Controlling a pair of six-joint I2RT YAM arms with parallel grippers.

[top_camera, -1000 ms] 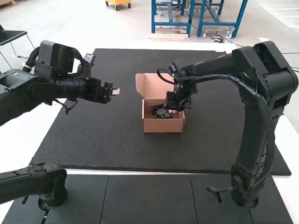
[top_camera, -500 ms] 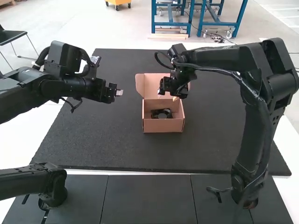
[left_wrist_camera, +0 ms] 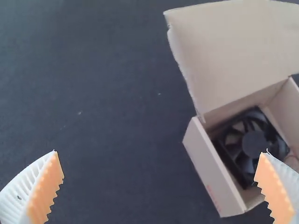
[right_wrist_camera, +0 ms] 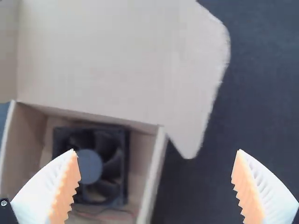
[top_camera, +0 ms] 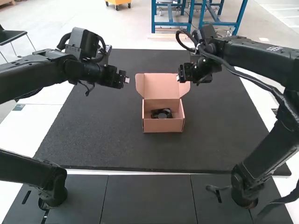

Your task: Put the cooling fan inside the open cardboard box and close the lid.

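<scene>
cooling fan (top_camera: 162, 113) lies in the box (top_camera: 163, 124) — right tool (top_camera: 180, 78) above, apart

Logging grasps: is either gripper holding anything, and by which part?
Nothing is held: the left gripper and right gripper are open; the cooling fan lies inside the cardboard box.

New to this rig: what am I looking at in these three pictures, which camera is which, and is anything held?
Two black robot arms stand at a table. The wide picture is taken from above and behind them; the other two from a camera on each wrist, its own white ribbed fingers showing. On the black mat sits an open cardboard box, lid flap raised, with the cooling fan lying inside. The left pincer and right pincer hover near the lid, one each side, both open and holding nothing.
</scene>
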